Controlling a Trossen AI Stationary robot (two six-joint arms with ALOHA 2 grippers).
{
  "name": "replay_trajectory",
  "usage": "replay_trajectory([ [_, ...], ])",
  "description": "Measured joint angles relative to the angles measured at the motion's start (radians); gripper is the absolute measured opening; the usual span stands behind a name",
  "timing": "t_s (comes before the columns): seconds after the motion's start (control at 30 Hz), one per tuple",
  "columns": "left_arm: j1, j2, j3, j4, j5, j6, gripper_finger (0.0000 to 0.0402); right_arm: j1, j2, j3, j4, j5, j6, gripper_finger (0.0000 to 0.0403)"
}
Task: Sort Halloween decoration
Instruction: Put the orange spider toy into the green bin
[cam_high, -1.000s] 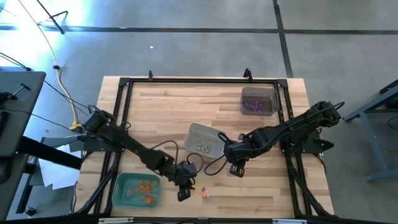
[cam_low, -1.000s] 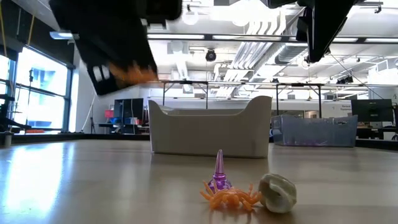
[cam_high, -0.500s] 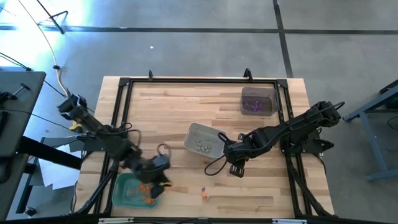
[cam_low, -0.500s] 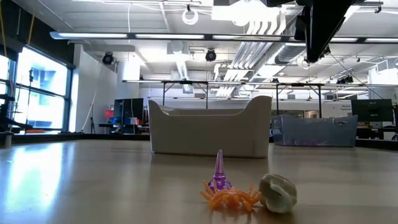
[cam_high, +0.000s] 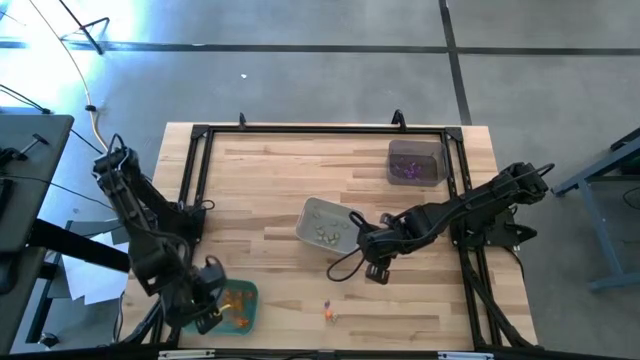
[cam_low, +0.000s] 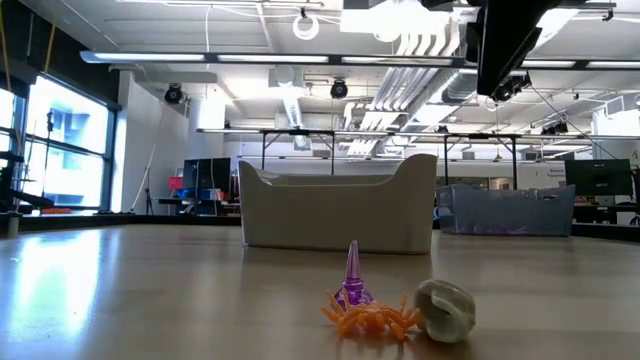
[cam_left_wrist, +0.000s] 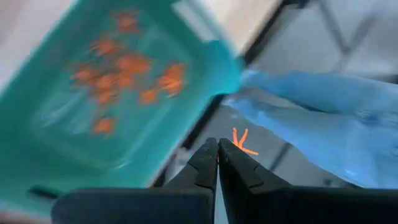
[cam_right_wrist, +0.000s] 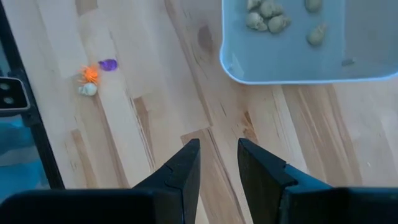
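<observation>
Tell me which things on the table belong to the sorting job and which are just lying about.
Job:
- loose trinkets still unsorted: purple, orange, pale
- green tray of orange trinkets
- grey tray of pale trinkets
- dark tray of purple trinkets
- left claw, right claw

Lying about:
- blue sheet beyond the table edge
- yellow cable

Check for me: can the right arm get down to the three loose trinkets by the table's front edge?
Probably yes. The right gripper hangs with jaws apart over bare wood beside the grey tray, and nothing lies between it and the trinkets.
</observation>
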Motion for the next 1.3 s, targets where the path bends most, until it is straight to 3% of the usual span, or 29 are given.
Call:
replay_trajectory([
  [0.2,-0.036,0.041,-0.004,-0.138,-0.008,-0.087,0.0000,-0.002,0.000,0.000,0.040,0.000,0.000,0.0100],
  [0.53,-0.035,0.122,-0.064,-0.142,-0.007,-0.065,0.0000,-0.002,0.000,0.000,0.078,0.012,0.043,0.0100],
  [0.97,-0.033,0.219,-0.188,0.032,-0.002,-0.081,0.0000,-0.002,0.000,0.000,0.103,0.050,0.064,0.0100],
  [1.3,-0.033,0.239,-0.190,0.091,-0.002,-0.065,0.0000,-0.002,0.000,0.000,0.111,0.050,0.064,0.0100],
])
